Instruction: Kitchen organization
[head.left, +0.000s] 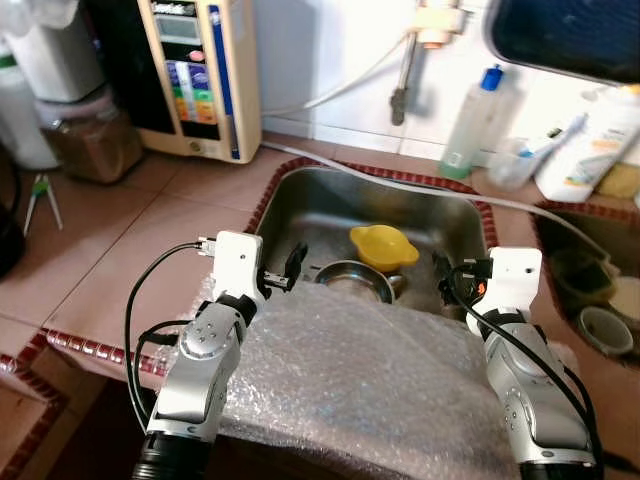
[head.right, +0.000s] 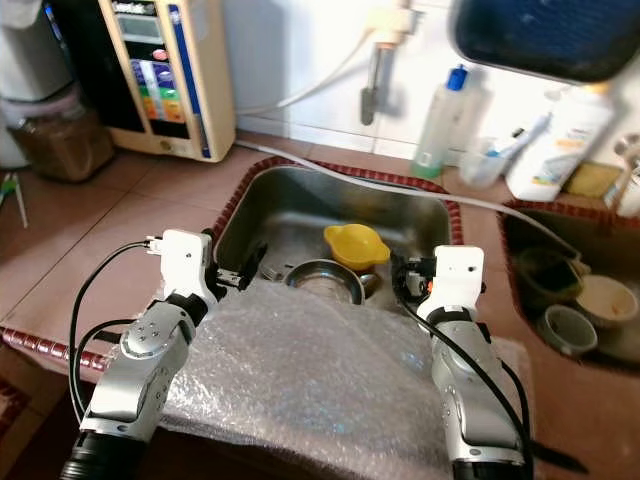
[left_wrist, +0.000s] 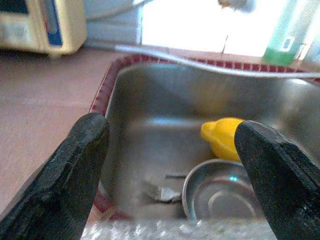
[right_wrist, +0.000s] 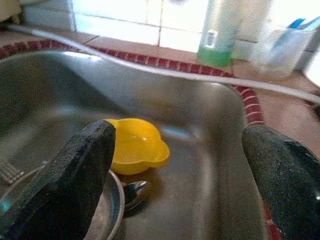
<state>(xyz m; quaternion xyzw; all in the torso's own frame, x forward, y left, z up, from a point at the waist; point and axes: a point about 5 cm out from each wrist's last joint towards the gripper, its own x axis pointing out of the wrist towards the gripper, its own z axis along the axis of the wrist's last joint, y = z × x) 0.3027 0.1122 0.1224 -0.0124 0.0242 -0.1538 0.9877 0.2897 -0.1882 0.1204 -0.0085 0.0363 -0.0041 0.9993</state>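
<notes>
A steel sink (head.left: 296, 203) is set in the tiled counter before me. In it lie a yellow scalloped bowl (head.left: 382, 246), a round steel bowl (head.left: 352, 281), a fork (left_wrist: 162, 191) and a spoon (right_wrist: 135, 189) tucked under the yellow bowl. My left gripper (head.left: 291, 267) hovers open over the sink's near left edge, pointing at the steel bowl. On the near right side my right gripper (head.left: 446, 271) is open too, its fingers (right_wrist: 80, 175) framing the yellow bowl. Neither holds anything.
A bubble-wrap sheet (head.left: 370, 385) covers the counter's front edge under both arms. A white hose (head.left: 420, 187) crosses the sink's back rim. Behind stand a water purifier (head.left: 200, 70), a green soap bottle (head.left: 468, 125) and a tap (head.left: 405, 92). A second basin (head.left: 590, 290) with dishes lies right.
</notes>
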